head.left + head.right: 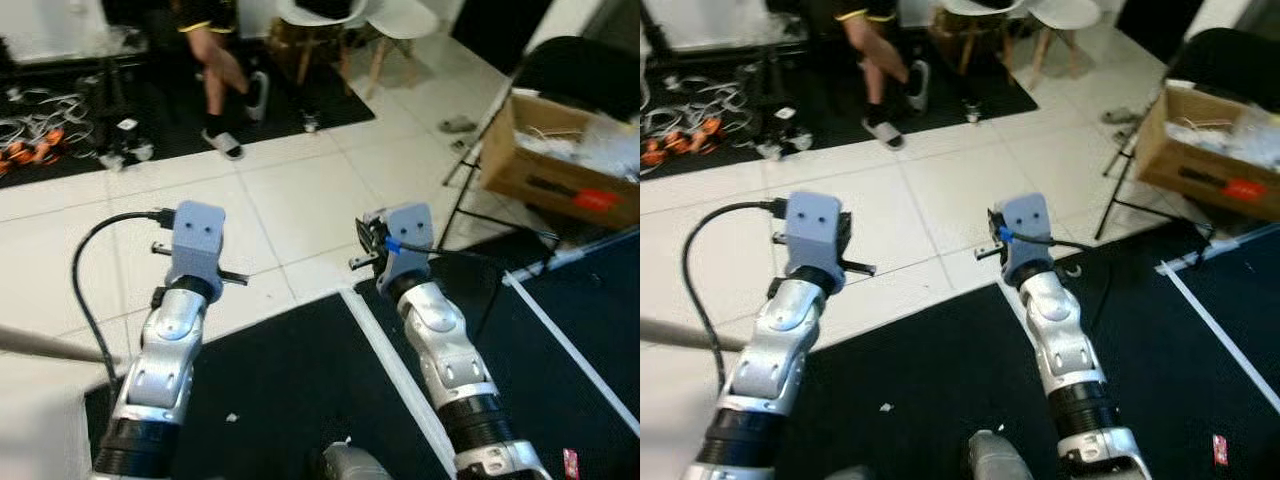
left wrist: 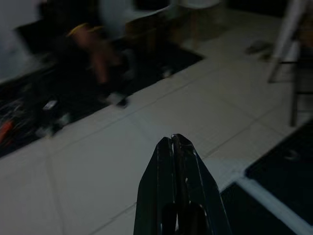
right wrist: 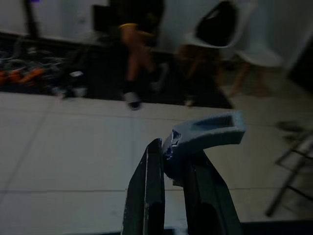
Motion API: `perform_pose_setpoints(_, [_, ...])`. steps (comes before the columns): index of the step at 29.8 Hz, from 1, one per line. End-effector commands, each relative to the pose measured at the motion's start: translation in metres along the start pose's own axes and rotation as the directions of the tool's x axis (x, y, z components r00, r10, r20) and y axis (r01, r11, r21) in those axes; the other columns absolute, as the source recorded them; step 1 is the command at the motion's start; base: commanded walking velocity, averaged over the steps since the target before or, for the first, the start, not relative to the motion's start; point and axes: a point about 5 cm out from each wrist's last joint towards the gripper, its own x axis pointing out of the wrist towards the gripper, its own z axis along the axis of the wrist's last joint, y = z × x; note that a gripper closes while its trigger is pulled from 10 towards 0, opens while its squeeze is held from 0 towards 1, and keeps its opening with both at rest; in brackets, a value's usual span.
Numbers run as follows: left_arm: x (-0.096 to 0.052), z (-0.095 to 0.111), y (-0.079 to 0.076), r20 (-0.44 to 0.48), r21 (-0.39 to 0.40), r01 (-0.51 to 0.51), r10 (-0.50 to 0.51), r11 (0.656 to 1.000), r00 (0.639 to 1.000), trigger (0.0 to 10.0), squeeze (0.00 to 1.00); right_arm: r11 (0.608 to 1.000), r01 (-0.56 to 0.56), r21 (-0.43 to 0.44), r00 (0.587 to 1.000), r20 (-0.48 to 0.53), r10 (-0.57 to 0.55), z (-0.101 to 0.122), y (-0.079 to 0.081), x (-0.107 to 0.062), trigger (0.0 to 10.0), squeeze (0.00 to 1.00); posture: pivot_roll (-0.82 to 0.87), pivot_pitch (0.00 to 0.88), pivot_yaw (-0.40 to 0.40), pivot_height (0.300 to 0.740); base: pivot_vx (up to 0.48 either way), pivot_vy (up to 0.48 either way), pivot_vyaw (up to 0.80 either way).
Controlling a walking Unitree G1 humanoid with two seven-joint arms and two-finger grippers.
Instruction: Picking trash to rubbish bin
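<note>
Left gripper [image 2: 176, 147]: I held my fingers clenched, empty, over tiles [image 1: 290, 200]
Right gripper [image 3: 168, 161]: I gripped a blue-grey piece [image 3: 208, 132]

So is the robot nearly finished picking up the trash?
Not nearly. Done: nothing I can see. In hand: the right gripper seems to pinch a grey-blue curved plastic piece, while the left gripper is shut and empty. Left: a small white scrap and a red wrapper lie on the black floor mat.
</note>
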Motion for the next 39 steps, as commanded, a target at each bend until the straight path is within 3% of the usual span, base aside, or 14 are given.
perform_pose_setpoints(1, [0.0002,-0.0045,0.0018,-0.015,0.041,0.019,-0.018,0.999,1.000,10.0,0.00,1.000,0.017,0.010,1.000,-0.011,-0.017,-0.0052,-0.0010,-0.0042,10.0,0.00,0.06,0.062,-0.026,0.740,0.000,0.000,-0.80])
perform_pose_setpoints(21, [0.0078,0.0000,-0.0006,-0.003,0.075,0.072,-0.072,0.995,0.997,10.0,0.00,0.998,0.066,0.017,0.998,-0.022,-0.066,-0.0110,-0.0024,-0.0091,10.0,0.00,0.07,0.054,0.034,0.740,0.000,0.000,-0.80])
perform_pose_setpoints(31, [0.0085,-0.0013,-0.0020,-0.008,0.049,0.059,-0.058,0.997,0.998,10.0,0.00,0.998,0.064,0.014,0.998,-0.026,-0.064,-0.0110,-0.0038,-0.0091,10.0,0.00,0.06,0.060,0.022,0.740,0.000,0.000,-0.80])
perform_pose_setpoints(39, [0.0064,-0.0028,-0.0032,0.000,-0.023,0.040,-0.040,0.999,0.999,10.0,0.00,0.998,0.057,0.021,0.998,-0.036,-0.056,-0.0116,-0.0038,-0.0083,10.0,0.00,0.06,0.061,0.017,0.740,0.000,0.000,-0.76])
